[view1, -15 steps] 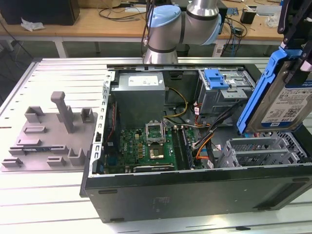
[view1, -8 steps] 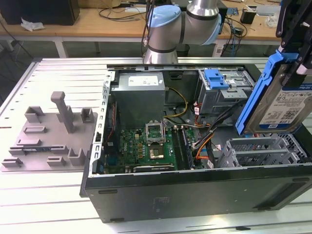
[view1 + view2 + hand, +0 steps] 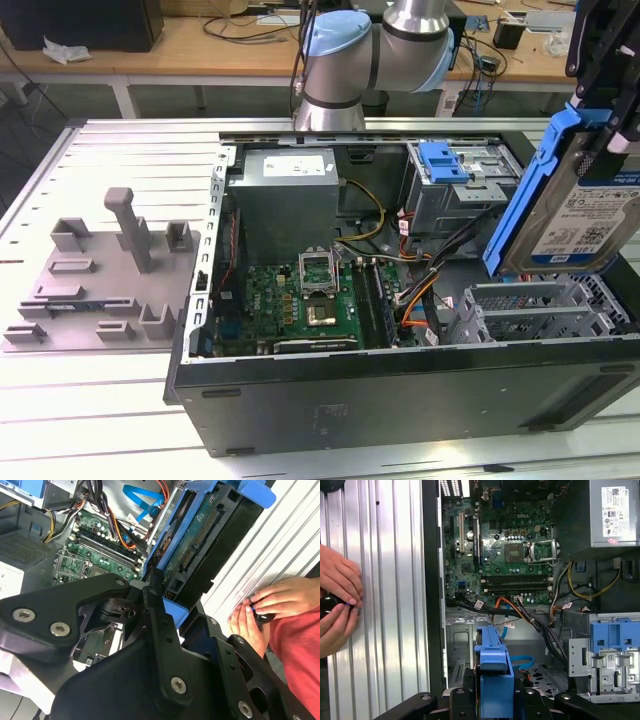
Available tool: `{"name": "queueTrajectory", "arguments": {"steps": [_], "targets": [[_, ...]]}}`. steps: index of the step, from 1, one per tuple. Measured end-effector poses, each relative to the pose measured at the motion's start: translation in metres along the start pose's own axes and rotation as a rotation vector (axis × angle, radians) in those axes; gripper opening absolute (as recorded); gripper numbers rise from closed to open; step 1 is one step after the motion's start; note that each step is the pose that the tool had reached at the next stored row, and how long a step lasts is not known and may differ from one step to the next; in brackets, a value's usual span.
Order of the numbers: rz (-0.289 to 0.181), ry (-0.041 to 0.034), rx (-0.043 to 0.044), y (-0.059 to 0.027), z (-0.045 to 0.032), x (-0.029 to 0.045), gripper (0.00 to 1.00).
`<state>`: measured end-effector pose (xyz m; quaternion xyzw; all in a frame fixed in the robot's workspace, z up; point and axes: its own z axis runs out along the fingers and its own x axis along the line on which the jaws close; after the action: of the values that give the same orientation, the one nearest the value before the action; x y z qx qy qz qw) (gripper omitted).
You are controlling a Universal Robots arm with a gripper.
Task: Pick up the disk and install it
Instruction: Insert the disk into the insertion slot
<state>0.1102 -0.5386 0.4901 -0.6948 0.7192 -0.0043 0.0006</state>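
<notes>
The claw (image 3: 495, 699) pinches the disk (image 3: 585, 215) by its blue frame. At the exterior view's left lies a grey tray (image 3: 100, 275). The open computer case (image 3: 400, 400) sits in the middle. At the right, the disk hangs on edge in the air, over the case's end.

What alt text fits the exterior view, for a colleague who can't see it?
The gripper holds the disk, tilted on edge, above the open computer case at the exterior view's right. A grey fixture tray lies on the slatted table at the exterior view's left.
</notes>
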Motion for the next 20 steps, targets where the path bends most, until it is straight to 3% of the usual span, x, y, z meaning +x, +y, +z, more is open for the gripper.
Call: {"name": "queueTrajectory", "arguments": {"steps": [3, 20], "targets": [[0.000, -0.0069, -0.0002, 0.0000, 0.0003, 0.0010, 0.37], [-0.023, -0.0069, -0.0002, 0.0000, 0.0022, 0.0012, 0.37]]}}
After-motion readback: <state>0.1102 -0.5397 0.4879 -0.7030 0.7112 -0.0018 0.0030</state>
